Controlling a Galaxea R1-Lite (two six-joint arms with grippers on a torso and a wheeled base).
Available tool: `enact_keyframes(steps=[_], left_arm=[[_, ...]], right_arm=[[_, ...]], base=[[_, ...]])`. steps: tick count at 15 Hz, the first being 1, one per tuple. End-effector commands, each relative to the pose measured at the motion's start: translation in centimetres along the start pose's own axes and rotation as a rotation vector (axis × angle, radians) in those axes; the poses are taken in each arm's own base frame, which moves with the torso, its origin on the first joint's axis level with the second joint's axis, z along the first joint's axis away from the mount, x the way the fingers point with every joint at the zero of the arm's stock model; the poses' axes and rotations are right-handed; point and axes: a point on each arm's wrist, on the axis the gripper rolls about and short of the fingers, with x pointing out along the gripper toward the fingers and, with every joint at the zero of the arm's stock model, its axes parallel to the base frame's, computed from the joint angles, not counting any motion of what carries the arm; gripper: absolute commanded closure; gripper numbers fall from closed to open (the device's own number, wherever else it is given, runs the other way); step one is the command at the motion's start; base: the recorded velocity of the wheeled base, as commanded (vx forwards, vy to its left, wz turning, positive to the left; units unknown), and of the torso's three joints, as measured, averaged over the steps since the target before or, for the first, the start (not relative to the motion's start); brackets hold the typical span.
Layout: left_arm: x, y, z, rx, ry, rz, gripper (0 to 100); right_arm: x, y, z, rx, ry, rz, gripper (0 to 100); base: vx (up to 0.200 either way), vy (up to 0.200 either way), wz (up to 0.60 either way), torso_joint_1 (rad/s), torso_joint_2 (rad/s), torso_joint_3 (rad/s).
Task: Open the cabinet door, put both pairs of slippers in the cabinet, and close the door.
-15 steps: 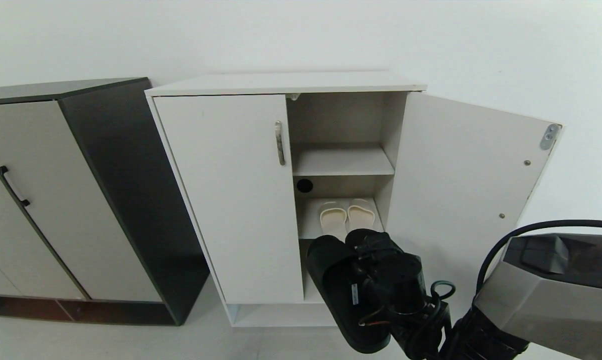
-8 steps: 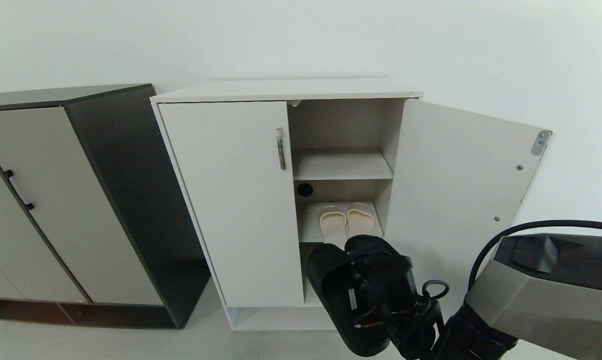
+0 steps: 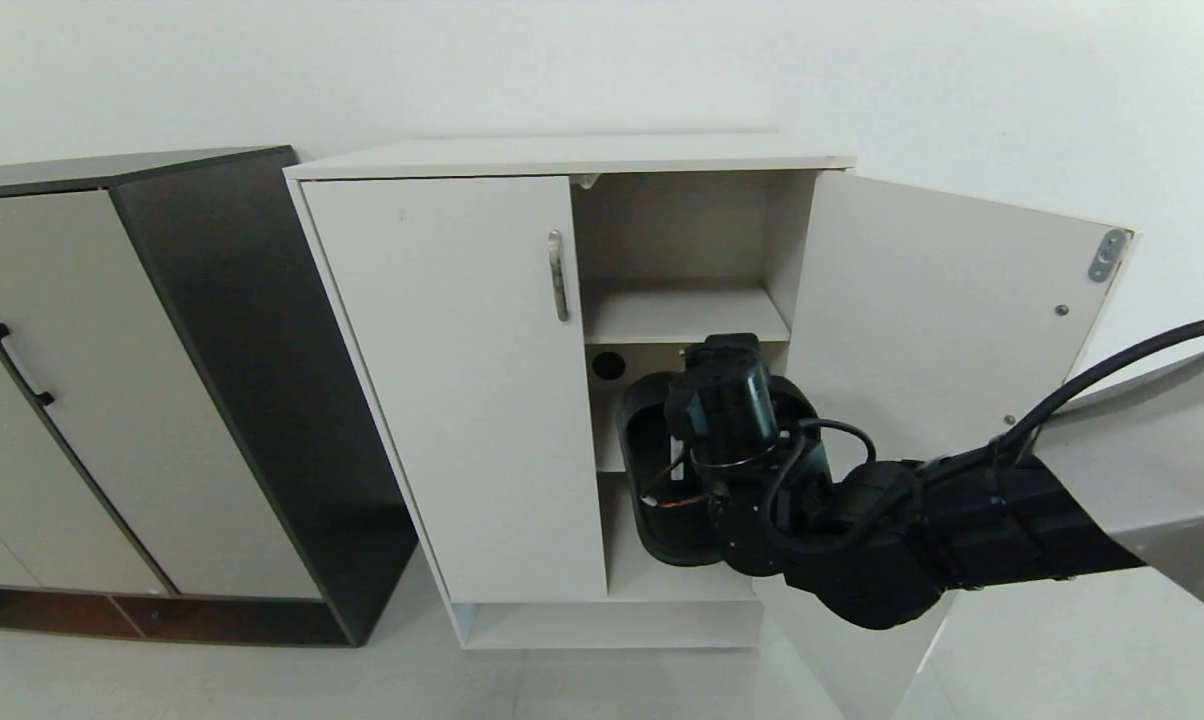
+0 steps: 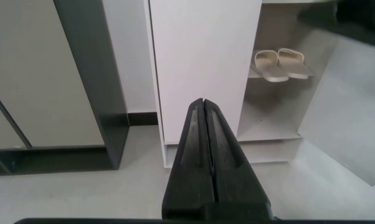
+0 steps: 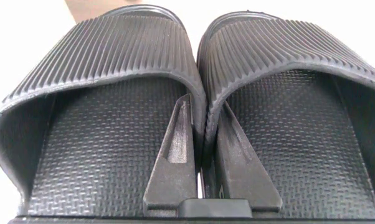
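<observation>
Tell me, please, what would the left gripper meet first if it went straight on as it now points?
Probably the closed left cabinet door: the left gripper, shut, points at its lower part, though depth is unclear.

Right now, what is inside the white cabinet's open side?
In the left wrist view, cream slippers rest on the middle shelf. In the head view, black slippers held by the right gripper cover that shelf, hiding its back.
</observation>
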Motion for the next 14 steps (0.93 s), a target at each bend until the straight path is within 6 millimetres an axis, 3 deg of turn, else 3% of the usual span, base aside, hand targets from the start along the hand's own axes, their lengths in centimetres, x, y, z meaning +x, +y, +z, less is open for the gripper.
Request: enact_keyframes(steps=[1,5,9,14], left_arm=[[0.0,0.0,0.0,0.000,0.001,0.000,100],[0.0,0.0,0.0,0.000,0.001,0.000,100],[0.0,0.0,0.0,0.000,0.001,-0.001,100],[0.0,0.0,0.0,0.000,0.003,-0.001,100]], right_arm=[[-0.4,0.1,1.6,0.036,-0.035,0.004,100],[-1.5,0.1,2.7,0.041,-0.057,0.020,100],[-1.3,0.5,2.1,0.029,-0.047,0.022,100],[-1.4,0.7,2.8,0.035,-0.066,0.028,100]], base=[[0.000,0.000,0.00,0.000,0.00,0.000],[0.000,0.000,0.00,0.000,0.00,0.000],[0.000,0.000,0.00,0.000,0.00,0.000],[0.200,0.000,0.00,0.000,0.00,0.005]])
